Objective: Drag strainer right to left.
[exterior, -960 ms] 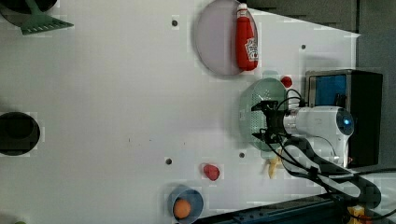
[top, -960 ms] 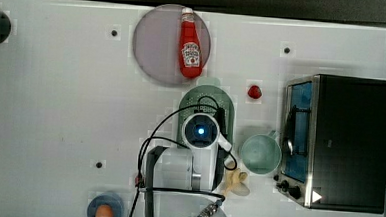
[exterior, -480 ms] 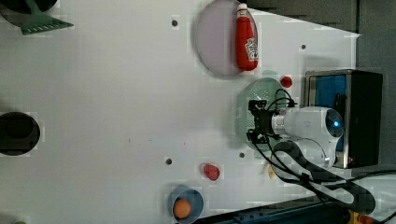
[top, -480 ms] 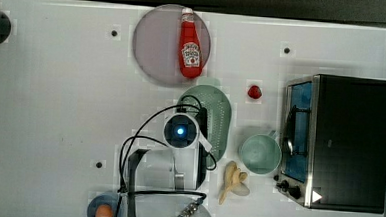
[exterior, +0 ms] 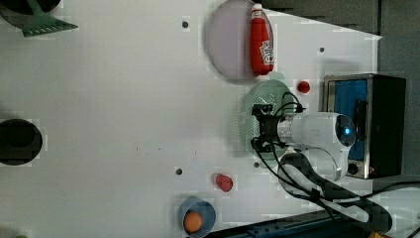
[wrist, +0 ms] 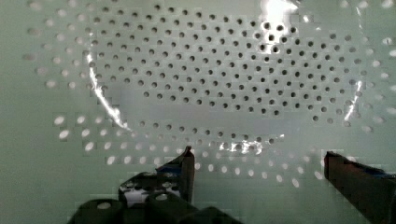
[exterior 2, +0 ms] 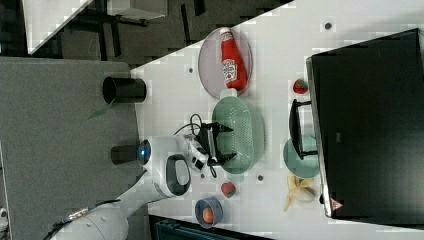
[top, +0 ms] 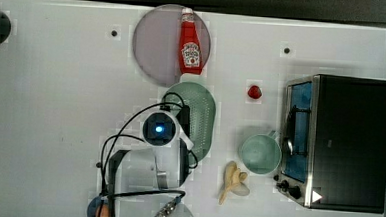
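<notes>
The strainer (top: 200, 116) is a pale mint-green oval colander dotted with small holes. It lies just below the plate in the top view, left of the cup (top: 260, 153). My gripper (exterior: 260, 128) is open and reaches into the strainer's bowl (exterior 2: 242, 132), near its side at the top view's left. In the wrist view the holed inside of the strainer (wrist: 224, 79) is close up. The gripper (wrist: 259, 168) has its two dark fingertips (wrist: 184, 170) standing wide apart with nothing between them. The wrist (top: 159, 129) hides the fingers in the top view.
A greyish-lilac plate (top: 156, 46) carries a ketchup bottle (top: 190, 43) lying just above the strainer. A black toaster oven (top: 344, 141) stands at the top view's right, with a banana peel (top: 234, 180) and a red strawberry (top: 254, 91) near it. A blue bowl (exterior: 195, 218) holds an orange ball.
The arm and the strainer have both shifted toward the top view's left, away from the cup and oven. The banana peel has come out from under the arm.
</notes>
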